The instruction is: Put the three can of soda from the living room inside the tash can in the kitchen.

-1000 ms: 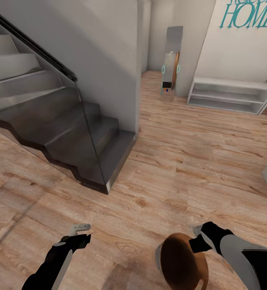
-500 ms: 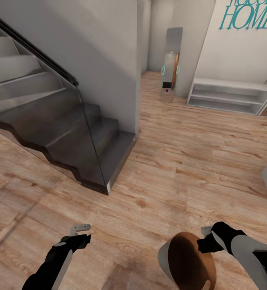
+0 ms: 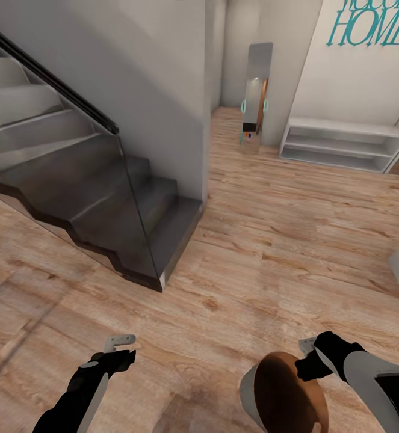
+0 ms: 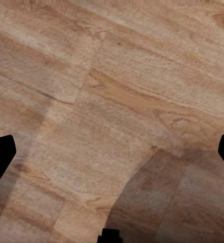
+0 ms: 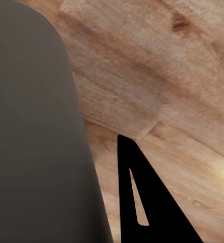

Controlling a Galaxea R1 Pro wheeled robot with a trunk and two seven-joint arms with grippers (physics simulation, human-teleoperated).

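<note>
Right claw (image 3: pixel 310 355) is clamped on the bin (image 3: pixel 286 400) rim; left claw (image 3: pixel 120 343) hangs apart, empty. Risk: bin slipping free if the base jolts near the stairs (image 3: pixel 103 198).

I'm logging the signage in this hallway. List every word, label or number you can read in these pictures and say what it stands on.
"HOME": large teal letters on the white wall above the low white shelf.
A second teal line above it is cut off by the picture's top edge, unreadable.
No text reads on the trash can, the staircase or the standing mirror.
</note>
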